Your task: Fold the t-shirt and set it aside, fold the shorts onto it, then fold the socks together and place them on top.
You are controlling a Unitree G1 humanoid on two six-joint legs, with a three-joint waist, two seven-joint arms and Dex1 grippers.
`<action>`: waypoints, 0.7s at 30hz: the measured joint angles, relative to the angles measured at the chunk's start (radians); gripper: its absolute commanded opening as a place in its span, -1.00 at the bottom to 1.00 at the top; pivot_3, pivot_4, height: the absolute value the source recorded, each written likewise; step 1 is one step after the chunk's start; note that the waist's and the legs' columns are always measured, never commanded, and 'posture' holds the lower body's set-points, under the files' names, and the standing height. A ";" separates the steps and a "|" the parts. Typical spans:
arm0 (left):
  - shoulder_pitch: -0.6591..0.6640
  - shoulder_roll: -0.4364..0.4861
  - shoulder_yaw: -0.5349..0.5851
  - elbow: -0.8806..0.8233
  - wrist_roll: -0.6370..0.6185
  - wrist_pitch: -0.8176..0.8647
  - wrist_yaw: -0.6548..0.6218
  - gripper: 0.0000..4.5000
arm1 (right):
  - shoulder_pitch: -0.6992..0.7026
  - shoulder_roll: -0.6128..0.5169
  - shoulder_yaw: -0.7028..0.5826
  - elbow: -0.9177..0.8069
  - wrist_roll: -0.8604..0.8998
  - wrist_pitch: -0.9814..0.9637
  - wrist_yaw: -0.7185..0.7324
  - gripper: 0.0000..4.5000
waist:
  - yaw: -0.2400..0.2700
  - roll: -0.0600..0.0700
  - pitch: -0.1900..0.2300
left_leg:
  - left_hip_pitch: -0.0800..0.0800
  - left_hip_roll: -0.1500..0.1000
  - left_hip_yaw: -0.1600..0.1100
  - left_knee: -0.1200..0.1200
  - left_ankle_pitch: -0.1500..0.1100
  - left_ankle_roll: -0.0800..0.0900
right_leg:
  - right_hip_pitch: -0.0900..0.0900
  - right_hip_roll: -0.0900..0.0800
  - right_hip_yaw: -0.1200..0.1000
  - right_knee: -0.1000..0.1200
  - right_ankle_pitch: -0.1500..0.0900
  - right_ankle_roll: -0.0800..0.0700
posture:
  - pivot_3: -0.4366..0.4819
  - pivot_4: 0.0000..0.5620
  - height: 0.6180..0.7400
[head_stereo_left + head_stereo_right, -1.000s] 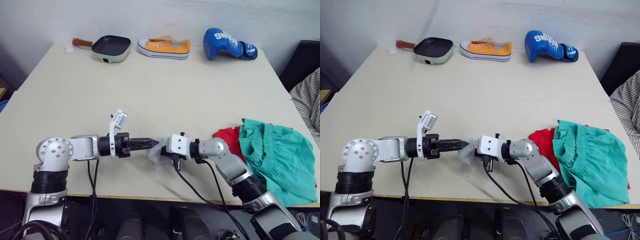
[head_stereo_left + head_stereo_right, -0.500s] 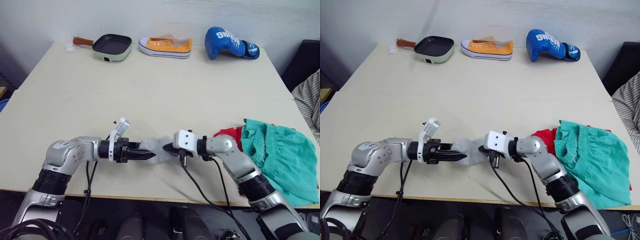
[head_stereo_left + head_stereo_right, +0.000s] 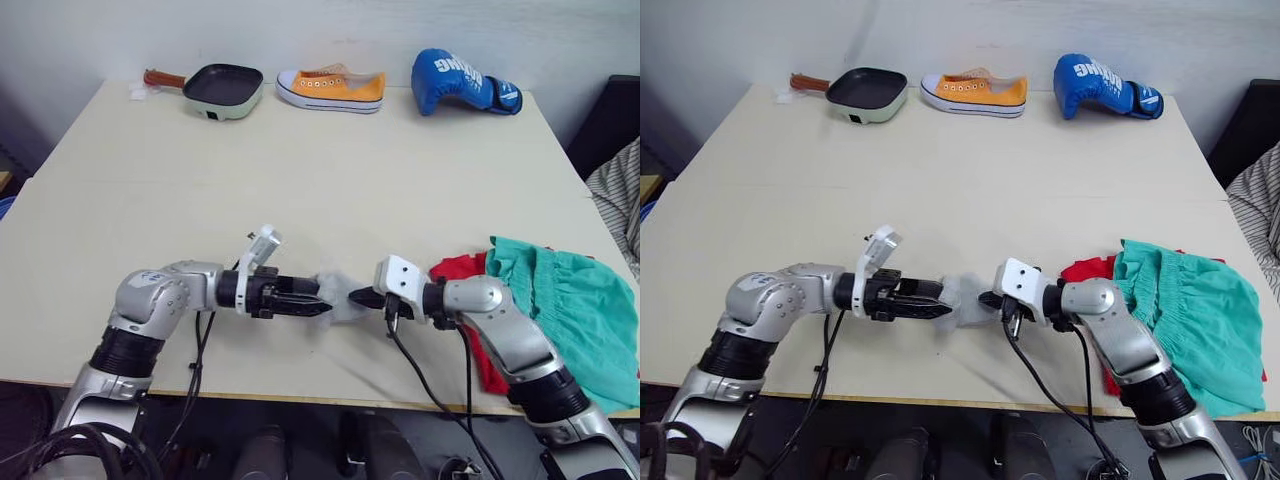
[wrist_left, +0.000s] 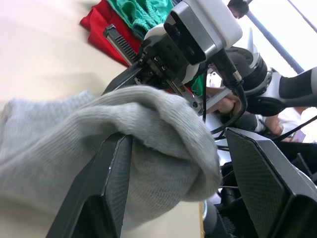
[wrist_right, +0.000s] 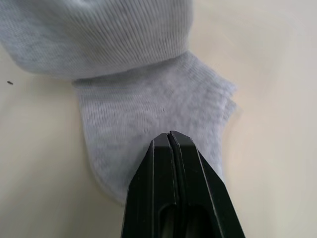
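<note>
Left gripper (image 3: 318, 309): its fingers were spread wide, with a fold of the socks (image 3: 338, 297) draped over one finger.
Right gripper (image 3: 356, 296): its fingers were pressed tight together, tips resting on the grey sock and holding nothing that could be seen.
Socks: they lay bunched between the two grippers, near the front edge of the table (image 3: 300, 170).
How to do it well: I think the right tip should pin the sock while the left folds slowly, so the knit does not slip.
T-shirt (image 3: 462, 269): at the right, under the shorts (image 3: 575, 305).
Far edge: a pan (image 3: 222, 90), an orange shoe (image 3: 331, 90), a blue boxing glove (image 3: 462, 82).
</note>
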 measured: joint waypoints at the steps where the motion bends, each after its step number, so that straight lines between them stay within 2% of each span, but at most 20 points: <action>1: -0.007 -0.012 -0.009 0.013 0.017 -0.008 0.001 0.37 | 0.004 -0.007 -0.020 -0.016 0.020 0.016 0.000 -1.00 | -0.001 0.000 0.000 | -0.002 0.000 0.000 0.000 0.001 -0.001 | -0.002 0.000 0.000 0.001 0.000 0.000 | -0.05 -0.47 1.00; 6: -0.023 -0.051 -0.041 0.044 0.081 -0.047 -0.001 0.37 | 0.003 -0.041 -0.114 -0.092 0.108 0.095 0.004 -1.00 | -0.001 0.000 0.000 | -0.001 0.000 0.000 0.000 0.001 -0.001 | -0.002 0.001 0.000 0.001 0.000 0.000 | -0.05 -0.47 1.00; 11: -0.024 -0.055 -0.058 0.064 0.129 -0.082 -0.018 0.37 | -0.038 -0.022 -0.124 -0.144 0.176 0.168 -0.019 -1.00 | 0.000 0.000 0.000 | -0.001 0.000 0.000 0.000 0.001 -0.001 | -0.002 0.001 0.000 0.002 0.000 0.000 | -0.05 -0.47 1.00; 16: -0.024 -0.066 -0.039 0.071 0.140 -0.104 -0.035 -0.29 | -0.041 0.046 0.024 -0.141 0.143 0.153 -0.036 -1.00 | -0.001 0.000 0.000 | -0.002 0.000 0.001 0.001 0.001 0.000 | -0.003 0.001 0.000 0.002 0.000 0.000 | -0.05 -0.47 1.00; 21: -0.015 -0.042 -0.016 0.086 0.149 -0.085 -0.035 -0.86 | -0.063 0.042 0.062 -0.099 0.102 0.071 -0.033 -1.00 | -0.001 0.000 0.000 | -0.002 0.000 0.000 0.002 0.001 0.000 | -0.002 0.001 0.000 0.002 0.000 0.001 | -0.05 -0.47 1.00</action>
